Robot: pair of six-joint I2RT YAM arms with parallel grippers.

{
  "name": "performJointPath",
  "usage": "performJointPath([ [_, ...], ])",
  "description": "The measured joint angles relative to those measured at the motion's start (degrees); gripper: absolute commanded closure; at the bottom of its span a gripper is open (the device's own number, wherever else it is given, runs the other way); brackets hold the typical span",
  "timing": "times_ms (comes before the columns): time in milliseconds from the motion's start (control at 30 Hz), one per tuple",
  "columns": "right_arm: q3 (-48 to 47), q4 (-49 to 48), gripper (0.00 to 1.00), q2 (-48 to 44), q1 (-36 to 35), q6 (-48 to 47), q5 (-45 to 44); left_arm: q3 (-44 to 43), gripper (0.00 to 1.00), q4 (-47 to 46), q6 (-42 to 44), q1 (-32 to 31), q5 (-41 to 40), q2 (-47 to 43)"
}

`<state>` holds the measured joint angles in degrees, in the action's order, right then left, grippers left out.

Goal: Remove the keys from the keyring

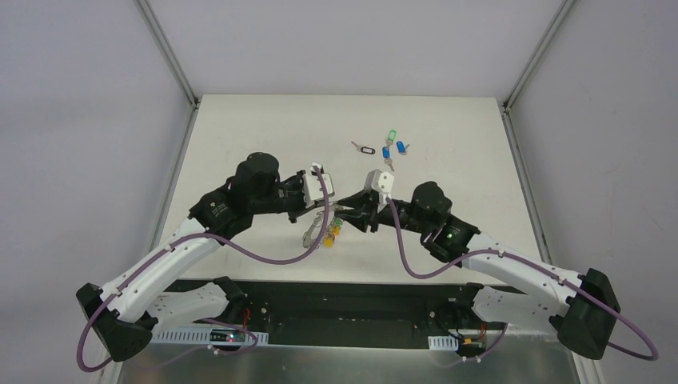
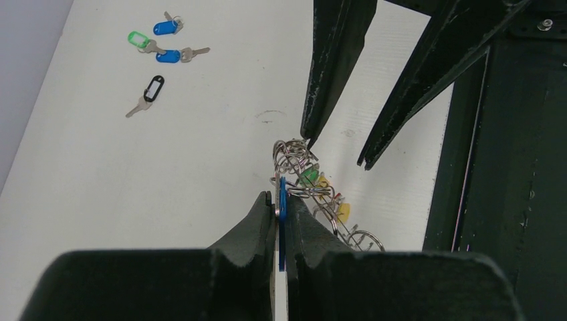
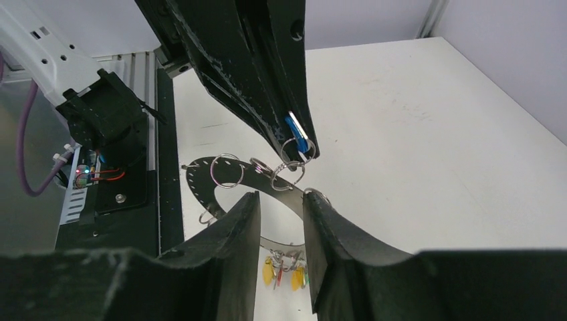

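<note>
My left gripper [image 2: 279,198] is shut on the blue tag [image 2: 281,207] of one of the keys, which hangs by a small split ring from the keyring. The keyring [image 3: 195,179] is a flat grey band lifted above the table, with yellow-tagged keys [image 3: 269,273] dangling under it. My right gripper [image 3: 281,197] is open, its fingers [image 3: 334,234] standing beside the keyring. In the top view both grippers meet over the keyring [image 1: 313,234] at the table's near middle. In the left wrist view, green [image 2: 309,177] and yellow [image 2: 343,212] tags hang among the split rings.
Loose keys lie on the white table [image 1: 240,144] farther back: a black-tagged one [image 1: 365,149], a green-tagged one [image 1: 392,135] and two blue-tagged ones [image 1: 386,152] [image 1: 401,147]. The black base rail [image 1: 344,300] runs along the near edge.
</note>
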<state>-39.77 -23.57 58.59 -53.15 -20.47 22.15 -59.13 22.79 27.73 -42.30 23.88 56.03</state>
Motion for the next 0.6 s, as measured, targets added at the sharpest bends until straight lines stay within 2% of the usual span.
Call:
performJointPath([
  [233,-1.4,-0.5,0.66,1.8,-0.7,-0.4,3.6,-0.1,1.0,0.7,0.2,0.0,1.7,-1.0],
  [600,-2.3,-1.3,0.7,4.3,-2.1,-0.5,4.1,-0.5,1.0,0.7,0.2,0.0,2.7,-1.7],
])
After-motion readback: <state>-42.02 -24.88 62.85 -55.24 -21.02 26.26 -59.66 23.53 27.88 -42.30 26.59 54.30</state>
